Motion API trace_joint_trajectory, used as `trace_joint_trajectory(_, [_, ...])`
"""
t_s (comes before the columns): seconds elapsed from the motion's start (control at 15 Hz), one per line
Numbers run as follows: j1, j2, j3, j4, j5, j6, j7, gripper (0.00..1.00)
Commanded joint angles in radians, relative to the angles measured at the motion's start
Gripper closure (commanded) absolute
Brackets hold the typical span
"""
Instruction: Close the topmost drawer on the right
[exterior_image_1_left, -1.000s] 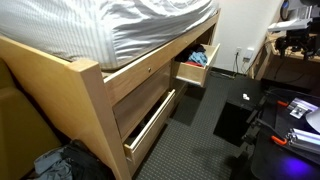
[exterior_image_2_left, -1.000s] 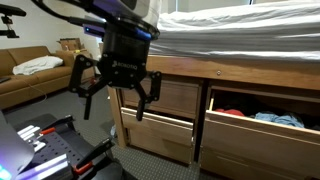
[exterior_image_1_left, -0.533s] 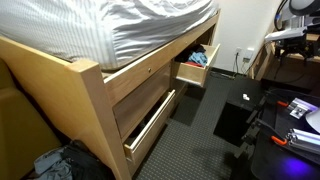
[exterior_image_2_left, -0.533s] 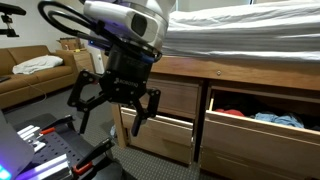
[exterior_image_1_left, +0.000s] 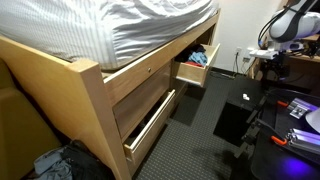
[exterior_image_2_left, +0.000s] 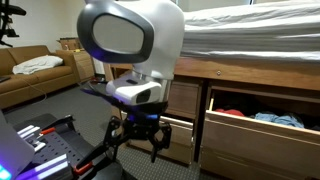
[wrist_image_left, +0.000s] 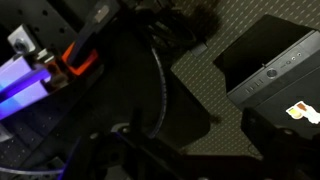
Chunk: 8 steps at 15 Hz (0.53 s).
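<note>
The topmost right drawer (exterior_image_2_left: 256, 138) of the wooden bed frame stands pulled out, with red and blue clothes (exterior_image_2_left: 270, 118) inside. It also shows in an exterior view (exterior_image_1_left: 193, 70). My gripper (exterior_image_2_left: 132, 153) hangs low in front of the left-hand drawers, pointing down at the floor, fingers spread open and empty. It is well left of the open drawer and not touching it. The wrist view shows the base with the glowing purple strip and a black box on the carpet. My arm (exterior_image_1_left: 285, 25) shows at the top right.
A lower drawer (exterior_image_1_left: 150, 122) is also partly open. A black box (wrist_image_left: 275, 60) lies on the carpet. A base with a glowing purple strip (exterior_image_2_left: 35, 135) and tools is on a black table nearby. A couch (exterior_image_2_left: 30, 75) stands behind.
The arm has lowered the gripper, with hardly any sideways movement. The drawers have not moved.
</note>
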Motion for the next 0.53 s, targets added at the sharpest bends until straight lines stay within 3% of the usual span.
trace_joint_trajectory(0.0, [-0.104,0.261,0.146,0.115,0.282,0.162,-0.125,0.0])
trace_joint_trajectory(0.07, [-0.126,0.325,0.177,0.155,0.321,0.213,-0.123,0.0])
trace_joint_trajectory(0.13, [-0.061,0.374,0.127,0.197,0.405,0.23,-0.144,0.0])
trace_joint_trajectory(0.2, [-0.043,0.377,0.11,0.214,0.442,0.204,-0.101,0.0])
trace_joint_trajectory(0.47, [-0.005,0.374,0.08,0.213,0.496,0.198,-0.137,0.0])
